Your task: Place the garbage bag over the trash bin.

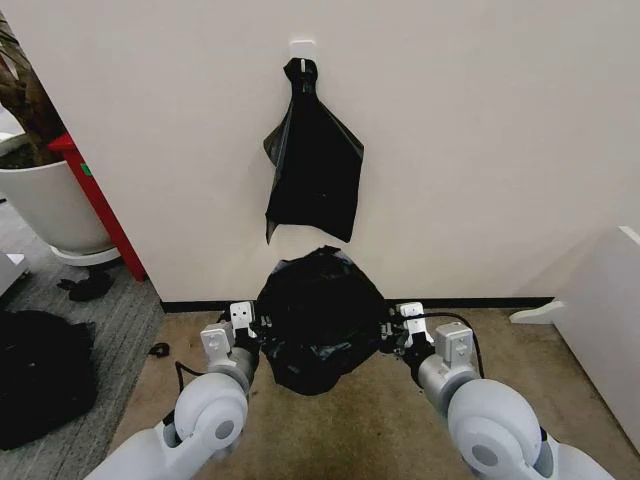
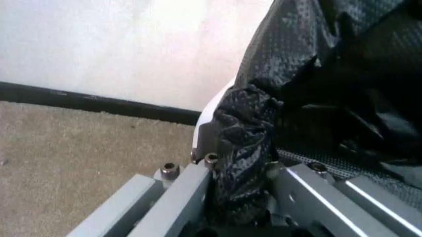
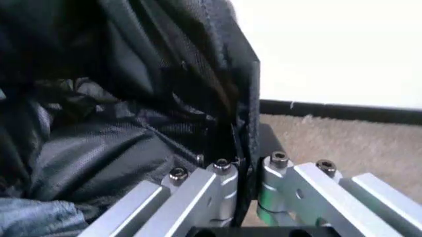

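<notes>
Against the wall, garbage bag (image 1: 320,320) pinched between both my grippers' fingers (image 2: 181,197); I'd lower evenly over trash bin (image 2: 209,116).

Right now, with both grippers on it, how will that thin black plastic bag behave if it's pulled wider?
The thin, crinkly black plastic garbage bag bunches between the left gripper fingers, so it is probably floppy and light. Its glossy film may slip or tear under hard pulling.

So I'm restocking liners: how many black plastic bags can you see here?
2 sure: the garbage bag held over the trash bin between left pincer and right pincer, and one hanging bag on the wall hook. The dark heap on the floor is unclear.
</notes>
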Controlling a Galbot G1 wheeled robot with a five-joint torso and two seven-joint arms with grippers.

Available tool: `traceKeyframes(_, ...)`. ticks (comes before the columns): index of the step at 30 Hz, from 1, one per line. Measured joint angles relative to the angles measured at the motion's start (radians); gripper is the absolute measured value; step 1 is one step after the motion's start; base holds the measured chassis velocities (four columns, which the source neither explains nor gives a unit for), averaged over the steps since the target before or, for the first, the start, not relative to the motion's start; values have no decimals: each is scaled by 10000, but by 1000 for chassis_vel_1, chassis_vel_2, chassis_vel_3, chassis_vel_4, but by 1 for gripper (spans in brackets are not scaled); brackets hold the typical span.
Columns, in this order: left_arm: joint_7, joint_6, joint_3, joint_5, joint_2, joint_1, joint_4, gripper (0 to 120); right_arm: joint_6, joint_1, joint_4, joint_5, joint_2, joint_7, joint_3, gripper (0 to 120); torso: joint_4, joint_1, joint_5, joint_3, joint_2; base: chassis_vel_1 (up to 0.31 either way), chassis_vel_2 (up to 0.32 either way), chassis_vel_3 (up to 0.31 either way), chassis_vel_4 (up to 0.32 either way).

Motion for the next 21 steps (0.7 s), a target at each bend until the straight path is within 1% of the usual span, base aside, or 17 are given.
traceKeyframes(1, 14, 0, -11, -12, 1, 7, 0, 0, 62, 2, -22, 286, -19, -35, 96, 0, 0, 0, 0, 0, 0, 0, 0, 0, 0)
traceKeyframes(2, 31, 0, -33, -47, 11, 27, -4, 0, 158, 8, -66, 881, -74, -127, 288, 0, 0, 0, -1, 0, 0, 0, 0, 0, 0)
traceKeyframes(3, 31, 0, -33, -47, 11, 27, -4, 0, 158, 8, -66, 881, -74, -127, 288, 0, 0, 0, -1, 0, 0, 0, 0, 0, 0)
traceKeyframes(5, 67, 1, -81, -82, 29, 63, -13, 0, 264, 28, -226, 1781, -176, -350, 632, 0, 0, 0, 0, 0, 0, 0, 0, 0, 0)
traceKeyframes(7, 108, 0, -107, -96, 33, 85, -31, 0, 337, 42, -430, 1990, -313, -616, 897, 0, 1, 1, 1, 0, 0, 0, 0, 0, 0)
traceKeyframes(13, 164, 0, -189, -103, 24, 158, -37, 0, 399, 113, -508, 2015, -689, -757, 1145, 0, 0, 1, -1, 0, 0, 0, 0, 0, 0)
traceKeyframes(17, 178, 1, -198, -97, -12, 190, -22, 0, 357, 138, -580, 1989, -723, -739, 1146, 0, 0, 1, -1, 0, 0, 0, 0, 0, 0)
traceKeyframes(21, 204, 0, -224, -95, -12, 225, -42, 0, 231, 163, -1334, 1806, -697, -1176, 1146, 0, 0, 1, -1, 0, 0, 0, 0, 0, 0)
